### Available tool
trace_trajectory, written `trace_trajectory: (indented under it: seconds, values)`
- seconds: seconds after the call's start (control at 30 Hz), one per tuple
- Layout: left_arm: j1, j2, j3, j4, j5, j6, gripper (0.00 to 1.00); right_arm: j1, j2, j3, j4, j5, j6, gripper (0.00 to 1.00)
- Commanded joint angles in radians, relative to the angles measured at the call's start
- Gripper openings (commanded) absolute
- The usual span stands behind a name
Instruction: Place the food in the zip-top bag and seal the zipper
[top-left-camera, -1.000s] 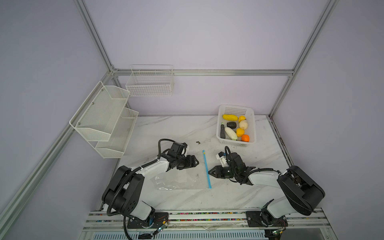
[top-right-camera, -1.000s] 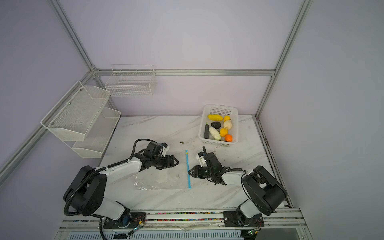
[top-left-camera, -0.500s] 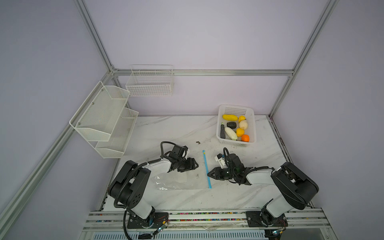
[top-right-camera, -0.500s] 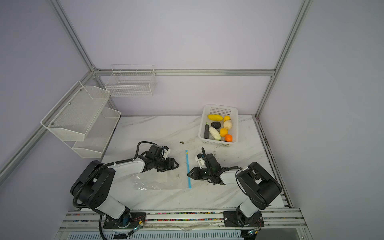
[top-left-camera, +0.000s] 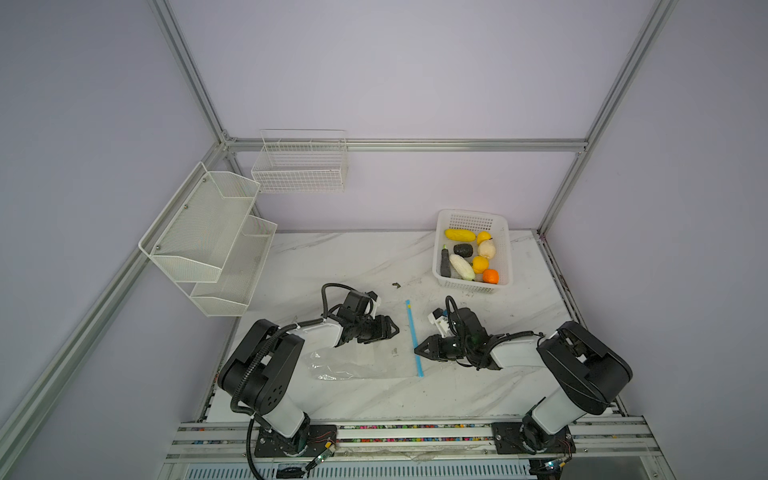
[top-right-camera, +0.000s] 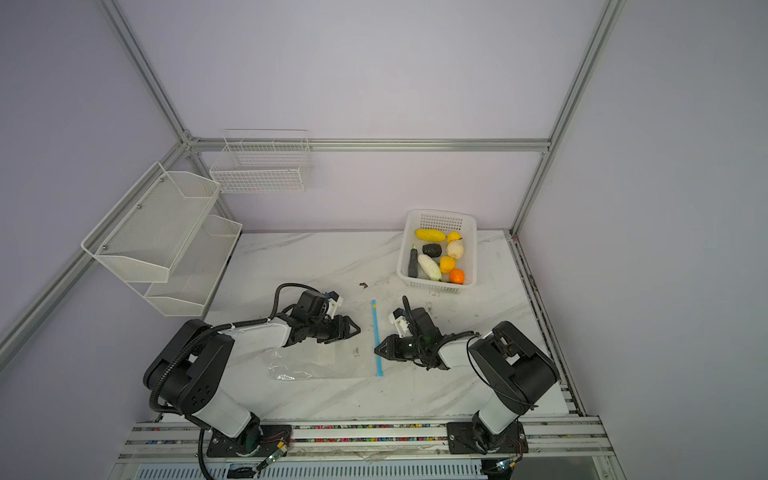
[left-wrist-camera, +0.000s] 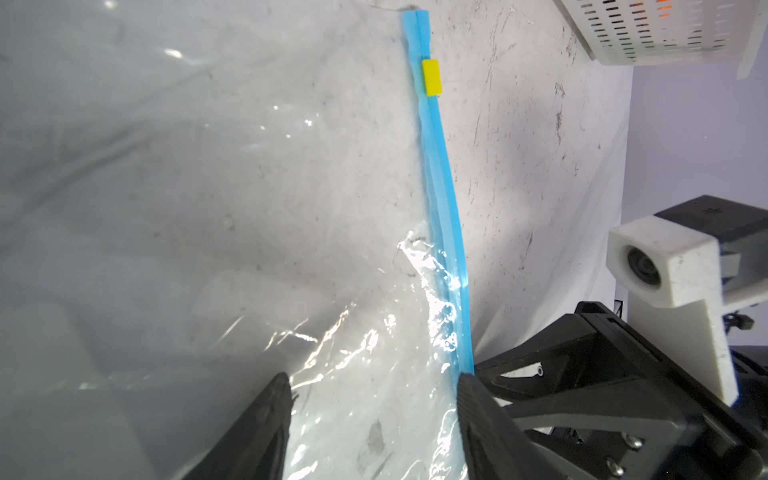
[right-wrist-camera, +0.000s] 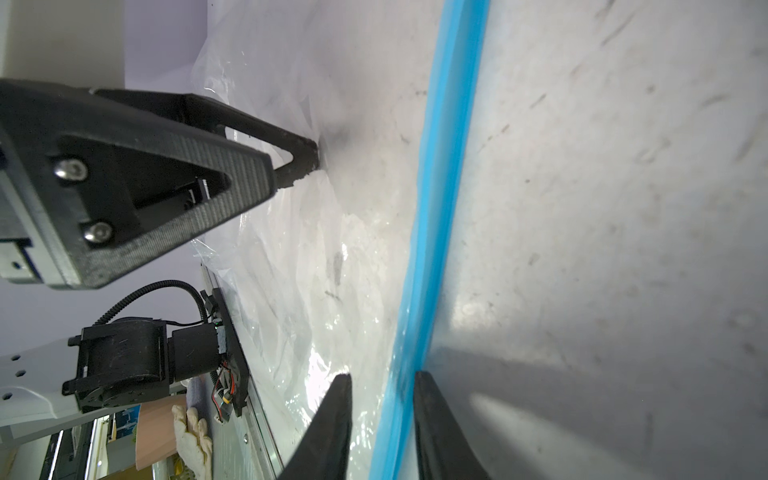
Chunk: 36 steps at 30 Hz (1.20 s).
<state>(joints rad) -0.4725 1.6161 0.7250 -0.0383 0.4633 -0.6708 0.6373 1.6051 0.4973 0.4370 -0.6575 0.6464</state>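
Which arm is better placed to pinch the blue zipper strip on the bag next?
Right, probably. The right gripper straddles the zipper, a finger on each side. The left gripper spans mostly clear plastic of the zip-top bag.

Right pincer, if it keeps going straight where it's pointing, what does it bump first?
The thin light-blue zipper strip along the clear crinkly plastic bag's mouth. The right pincer points across it, jaws apart on either side, so it probably meets that strip almost at once.

Glossy crinkled plastic bag (top-left-camera: 365, 361), scuffed marble-look table (top-left-camera: 332, 257)
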Motion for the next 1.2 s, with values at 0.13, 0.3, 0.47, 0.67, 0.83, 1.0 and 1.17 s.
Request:
trace_trajectory:
  seconds: [0.13, 0.3, 0.47, 0.67, 0.83, 1.0, 1.17]
  values:
    - [-0.001, -0.001, -0.072, -0.038, -0.012, -0.024, 0.64, 0.006, 0.001, 0.033, 0.029, -0.023, 0.031, 0.26]
    - [-0.002, -0.005, -0.081, -0.036, -0.011, -0.026, 0.63, 0.025, 0.013, 0.048, 0.041, -0.023, 0.041, 0.23]
    - [-0.002, -0.015, -0.094, -0.032, -0.008, -0.030, 0.63, 0.037, 0.025, 0.057, 0.048, -0.015, 0.048, 0.21]
    - [-0.001, -0.035, -0.110, -0.022, -0.008, -0.044, 0.63, 0.047, 0.033, 0.060, 0.052, -0.007, 0.046, 0.14]
    - [-0.001, -0.091, -0.103, -0.028, 0.005, -0.072, 0.63, 0.069, 0.012, 0.074, 0.023, 0.043, -0.021, 0.12]
    - [-0.001, -0.190, -0.042, -0.088, 0.011, -0.093, 0.64, 0.079, -0.051, 0.071, 0.015, 0.119, -0.138, 0.02]
    - [-0.003, -0.262, 0.044, -0.143, 0.020, -0.100, 0.64, 0.083, -0.084, 0.059, 0.039, 0.152, -0.255, 0.00]
